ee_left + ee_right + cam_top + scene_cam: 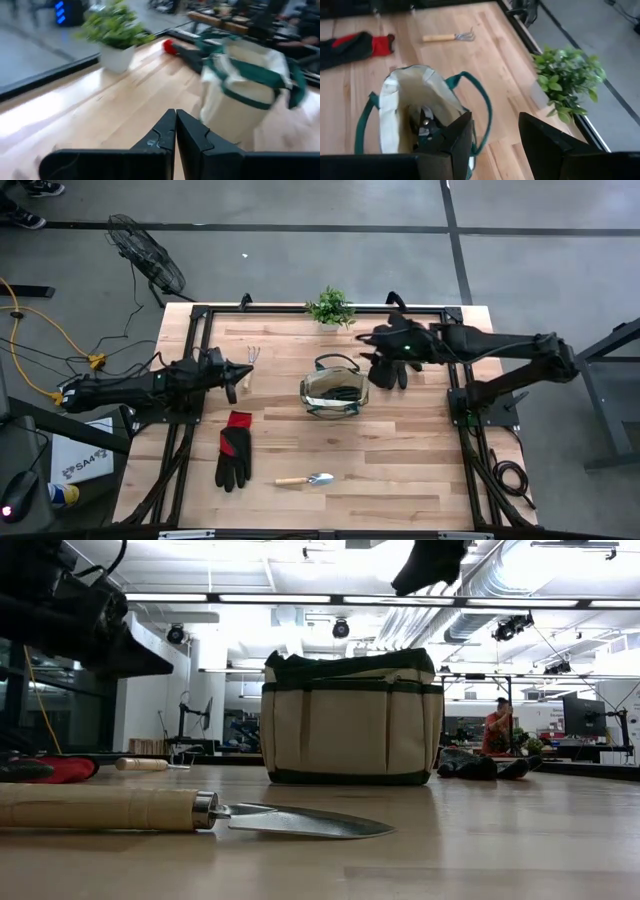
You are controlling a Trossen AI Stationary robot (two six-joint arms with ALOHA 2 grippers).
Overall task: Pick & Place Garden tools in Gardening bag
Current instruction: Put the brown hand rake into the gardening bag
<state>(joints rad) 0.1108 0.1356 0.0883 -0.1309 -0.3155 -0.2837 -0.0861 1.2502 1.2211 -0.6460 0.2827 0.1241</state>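
The khaki gardening bag [333, 388] stands upright mid-table, with pruning shears [424, 127] inside it. One black glove with a red cuff [235, 448] lies flat near the left. A second black glove [390, 370] lies on the table to the right of the bag. A wooden-handled trowel [305, 479] lies near the front edge, and a small hand rake [252, 358] lies behind my left gripper. My right gripper [495, 135] hovers open and empty, high above the table just beyond the bag's far right side. My left gripper [176, 130] is shut on nothing, left of the bag.
A small potted plant [330, 307] stands at the table's far edge, close behind my right gripper. Bare wood lies between the bag and the front edge. The black table frame [195, 330] runs along the sides.
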